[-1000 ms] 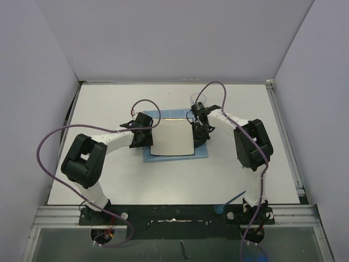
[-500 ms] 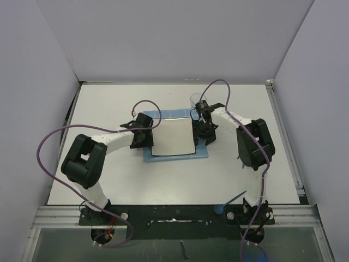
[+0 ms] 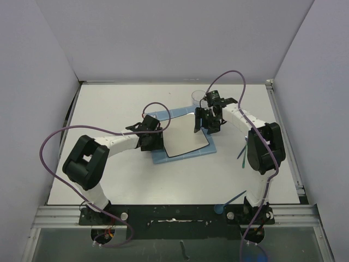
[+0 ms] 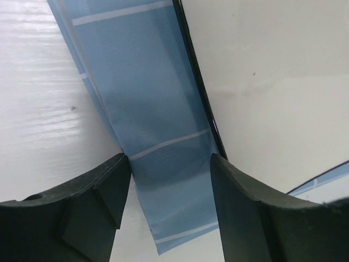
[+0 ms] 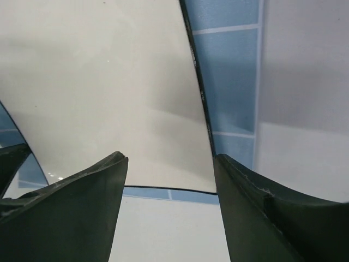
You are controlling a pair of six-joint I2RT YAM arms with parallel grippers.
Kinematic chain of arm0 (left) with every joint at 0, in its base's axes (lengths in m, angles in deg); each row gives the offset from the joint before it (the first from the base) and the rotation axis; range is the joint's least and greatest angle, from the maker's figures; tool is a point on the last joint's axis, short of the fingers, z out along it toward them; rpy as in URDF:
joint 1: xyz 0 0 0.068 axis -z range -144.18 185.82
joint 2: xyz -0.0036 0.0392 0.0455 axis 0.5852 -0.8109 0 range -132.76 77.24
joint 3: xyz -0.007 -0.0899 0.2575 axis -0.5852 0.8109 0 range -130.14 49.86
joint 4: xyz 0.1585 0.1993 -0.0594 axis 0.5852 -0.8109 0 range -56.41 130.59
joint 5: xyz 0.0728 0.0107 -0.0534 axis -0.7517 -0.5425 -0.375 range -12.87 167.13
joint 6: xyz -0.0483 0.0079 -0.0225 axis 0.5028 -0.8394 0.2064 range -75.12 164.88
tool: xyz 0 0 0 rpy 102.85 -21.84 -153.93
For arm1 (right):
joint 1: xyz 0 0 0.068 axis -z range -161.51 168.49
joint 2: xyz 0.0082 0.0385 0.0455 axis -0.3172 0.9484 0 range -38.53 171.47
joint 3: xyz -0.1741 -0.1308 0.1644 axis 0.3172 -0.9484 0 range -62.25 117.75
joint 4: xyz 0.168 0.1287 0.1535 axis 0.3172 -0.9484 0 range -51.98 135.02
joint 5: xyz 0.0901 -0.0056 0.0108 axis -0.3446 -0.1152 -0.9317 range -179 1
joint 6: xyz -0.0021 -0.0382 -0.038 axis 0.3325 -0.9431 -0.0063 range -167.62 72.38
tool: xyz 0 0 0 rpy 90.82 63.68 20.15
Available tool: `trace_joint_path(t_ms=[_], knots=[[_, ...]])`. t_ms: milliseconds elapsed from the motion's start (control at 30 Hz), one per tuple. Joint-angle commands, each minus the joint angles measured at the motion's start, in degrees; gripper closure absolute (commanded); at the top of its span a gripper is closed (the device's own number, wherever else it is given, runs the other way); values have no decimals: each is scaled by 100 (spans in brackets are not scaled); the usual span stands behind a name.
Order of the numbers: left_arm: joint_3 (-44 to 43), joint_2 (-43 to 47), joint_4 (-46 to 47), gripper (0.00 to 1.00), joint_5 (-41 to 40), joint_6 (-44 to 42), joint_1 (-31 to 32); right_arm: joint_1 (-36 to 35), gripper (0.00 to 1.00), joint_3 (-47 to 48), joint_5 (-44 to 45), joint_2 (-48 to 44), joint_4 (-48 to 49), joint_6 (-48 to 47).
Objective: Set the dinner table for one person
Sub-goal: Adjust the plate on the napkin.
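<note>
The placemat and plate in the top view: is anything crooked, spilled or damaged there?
Yes. The blue placemat lies at an angle to the edges of the table, and the square plate on it is turned the same way. Nothing looks spilled or broken.

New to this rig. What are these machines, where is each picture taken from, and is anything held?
Two robot arms stand at the near edge of a white dinner table. The wide picture looks down from above and behind them; the close-ups come from wrist cameras, so the dark wedges are each gripper's own fingers. On the table lies a blue placemat carrying a square white plate, with a clear cup beyond. The left gripper and right gripper stand open at opposite sides of the plate, holding nothing.
</note>
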Motion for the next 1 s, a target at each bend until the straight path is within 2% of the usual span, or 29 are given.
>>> trace_joint_path(t_ms=[0,867,900,967], knots=[[-61,105,353,42,623,242,99,82,35,-235,-278,-399,304,50],[46,614,30,45,116,286,13,74,39,-1233,-526,-466,833,123],[39,628,22,45,115,277,-5,74,40,-1218,-526,-470,835,124],[7,637,-18,45,102,267,-36,83,58,-1144,-494,-472,810,106]])
